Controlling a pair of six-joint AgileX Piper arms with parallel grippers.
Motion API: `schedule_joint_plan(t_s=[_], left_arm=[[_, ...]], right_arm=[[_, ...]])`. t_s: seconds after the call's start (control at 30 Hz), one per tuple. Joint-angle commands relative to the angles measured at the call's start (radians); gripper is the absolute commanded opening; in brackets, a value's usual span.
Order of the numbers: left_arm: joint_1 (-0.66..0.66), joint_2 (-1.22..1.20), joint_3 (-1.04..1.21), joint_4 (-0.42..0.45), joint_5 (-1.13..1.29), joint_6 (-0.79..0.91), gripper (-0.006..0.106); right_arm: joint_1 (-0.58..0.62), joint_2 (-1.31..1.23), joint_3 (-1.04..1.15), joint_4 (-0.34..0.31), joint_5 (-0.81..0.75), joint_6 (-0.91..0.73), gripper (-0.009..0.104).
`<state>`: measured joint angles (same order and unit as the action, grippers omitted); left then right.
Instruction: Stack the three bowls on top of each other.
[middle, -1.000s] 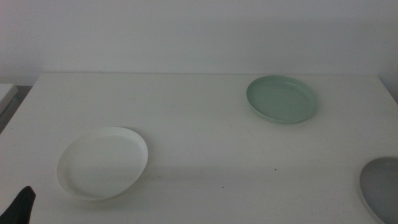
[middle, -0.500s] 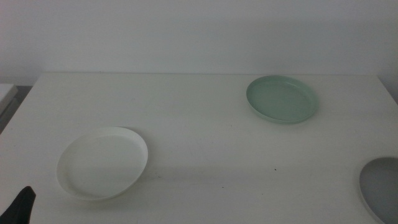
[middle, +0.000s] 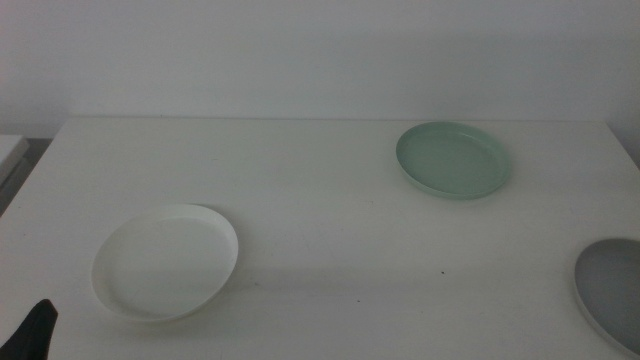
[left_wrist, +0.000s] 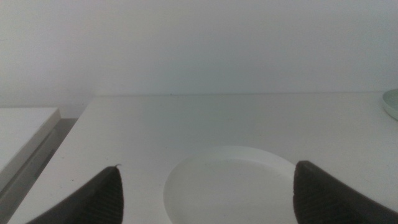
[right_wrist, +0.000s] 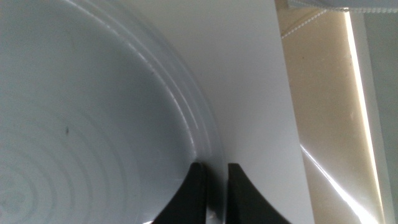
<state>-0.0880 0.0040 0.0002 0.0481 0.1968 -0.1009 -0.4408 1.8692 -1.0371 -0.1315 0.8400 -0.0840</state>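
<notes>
Grey bowl (right_wrist: 81, 124) rim between right gripper (right_wrist: 212, 193) jaws

Your grey bowl (middle: 612, 292) is on the move: over the last second it has crept up and slightly inward from the table's (middle: 320, 200) right near corner, sitting a touch higher in the middle view than before. Your right gripper (right_wrist: 212, 186) has its jaws pinched on that bowl's rim, one inside and one outside, so it's riding with the arm.
</notes>
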Motion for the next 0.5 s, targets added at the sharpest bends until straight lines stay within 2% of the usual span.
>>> schedule_joint_plan(t_s=[0.0, 0.2, 0.33, 0.4, 0.47], left_arm=[[-0.003, -0.004, 0.000, 0.003, -0.014, -0.005, 0.094], [-0.003, -0.004, 0.000, 0.003, -0.014, -0.005, 0.094], [-0.003, -0.004, 0.000, 0.003, -0.014, -0.002, 0.094], [-0.003, -0.004, 0.000, 0.003, -0.014, -0.002, 0.094], [-0.003, -0.004, 0.000, 0.003, -0.014, -0.002, 0.094]], right_arm=[[-0.008, 0.039, 0.017, -0.020, -0.027, -0.002, -0.003], [0.046, -0.104, 0.006, -0.014, 0.035, 0.016, -0.003], [0.190, -0.221, -0.110, 0.000, 0.187, 0.020, -0.003], [0.270, -0.244, -0.187, 0.033, 0.250, 0.024, -0.003], [0.359, -0.248, -0.262, 0.105, 0.290, 0.020, -0.003]])
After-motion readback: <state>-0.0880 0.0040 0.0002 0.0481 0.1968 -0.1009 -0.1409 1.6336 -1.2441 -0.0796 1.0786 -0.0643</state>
